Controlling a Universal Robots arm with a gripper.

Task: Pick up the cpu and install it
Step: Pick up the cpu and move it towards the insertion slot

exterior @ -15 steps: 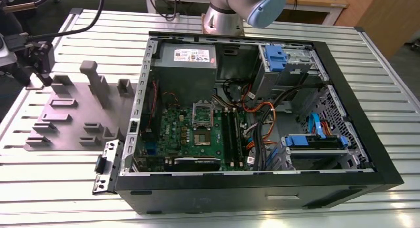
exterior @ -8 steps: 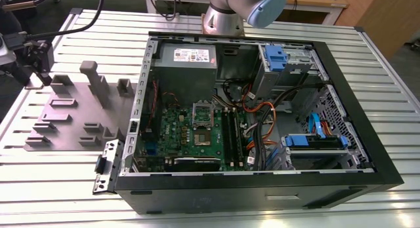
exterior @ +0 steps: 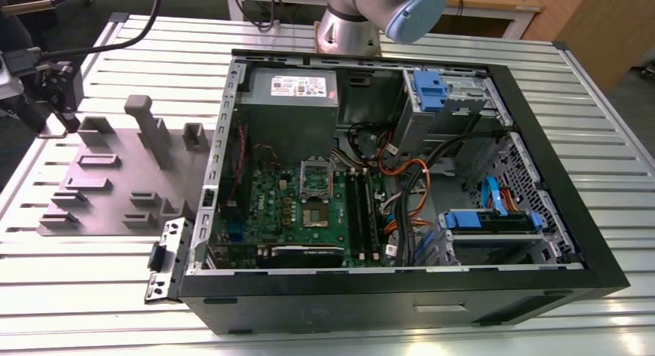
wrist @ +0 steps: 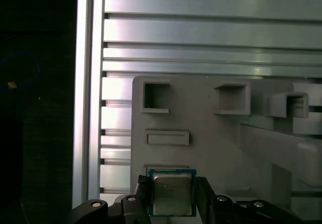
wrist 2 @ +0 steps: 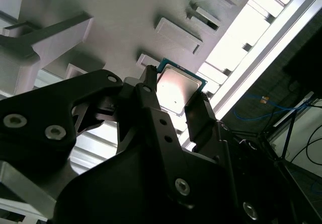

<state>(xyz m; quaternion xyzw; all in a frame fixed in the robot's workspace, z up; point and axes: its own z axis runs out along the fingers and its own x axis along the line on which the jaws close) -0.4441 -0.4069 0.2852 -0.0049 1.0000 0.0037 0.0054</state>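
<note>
Over grey plate | gripper clamped on cpu | exterior view: open computer case

In the second wrist view, I lose the lower part of the small square silver-topped cpu behind the fingers of the black gripper. In the exterior view, my grey robot arm is cut off by the top edge.
</note>
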